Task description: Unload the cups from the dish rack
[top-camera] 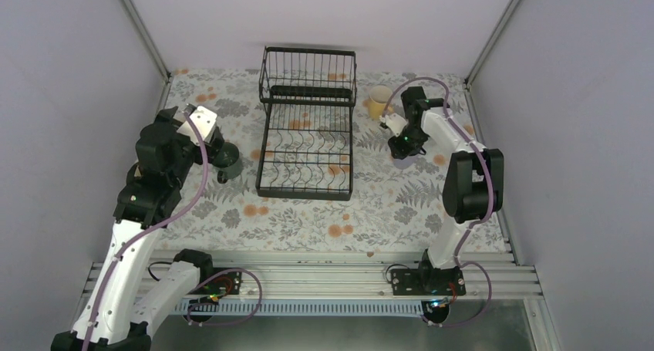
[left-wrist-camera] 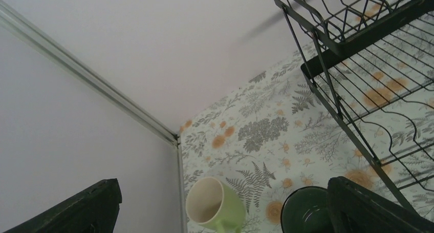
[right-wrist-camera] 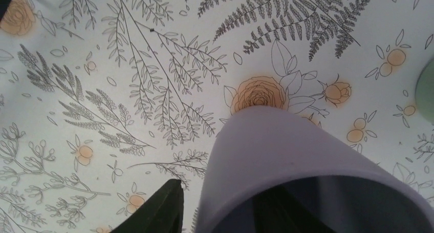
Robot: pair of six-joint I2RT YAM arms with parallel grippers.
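Fingers of your right gripper point(right-wrist-camera: 225, 194) have opened around the wall of a smooth lavender handleless tumbler point(right-wrist-camera: 286, 146), one dark finger lying outside and the other inside its mouth, over the fern-and-orange-flower printed tablecloth point(right-wrist-camera: 128, 89) to the right of the black wire dish rack point(top-camera: 307, 135), with a yellowish mug point(top-camera: 377, 100) standing near at the far side. Your left gripper point(left-wrist-camera: 223, 189) is gaping wide and holding nothing, hovering left of the rack above a light green handled mug point(left-wrist-camera: 215, 205) and a dark green mug point(left-wrist-camera: 304, 212) that are sitting close together on the cloth.
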